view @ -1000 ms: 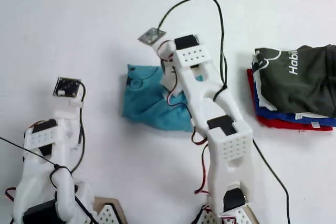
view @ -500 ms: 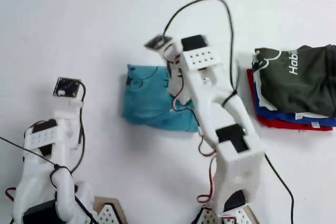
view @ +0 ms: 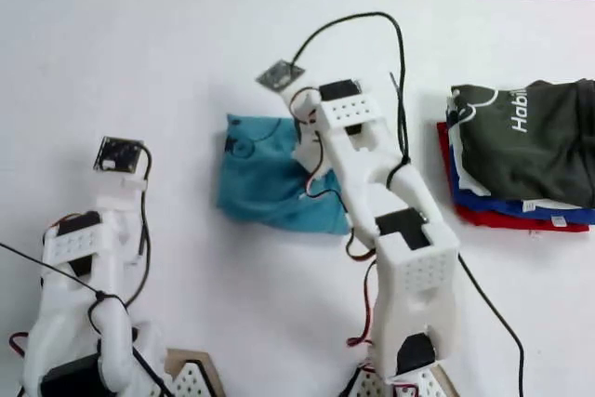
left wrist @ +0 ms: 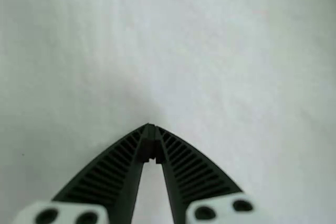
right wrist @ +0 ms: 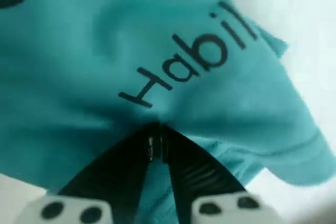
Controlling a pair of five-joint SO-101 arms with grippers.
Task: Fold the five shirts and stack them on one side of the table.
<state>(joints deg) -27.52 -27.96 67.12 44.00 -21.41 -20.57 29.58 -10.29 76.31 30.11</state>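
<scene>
Nearest the arm bases, the left end effector (left wrist: 149, 132) hangs over bare counter (view: 139, 53) with its fingers pressed together on nothing. It looks parked there to leave the middle free for the other arm.

Further out, the right arm reaches across the teal shirt (view: 260, 178), which lies folded into a compact rectangle near the middle of the counter. The right end effector (right wrist: 155, 132) is also pressed together, its tips down against the cloth just below the printed lettering (whether a fold is caught between them I cannot tell). My guess is that it is there to get a hold for dragging or lifting the bundle.

Off to the right side sits the stack (view: 521, 165): a dark green shirt on top, blue beneath it and red at the bottom, edges roughly aligned. This is evidently the chosen collecting spot, and the teal shirt is well apart from it, so it has not yet joined.
</scene>
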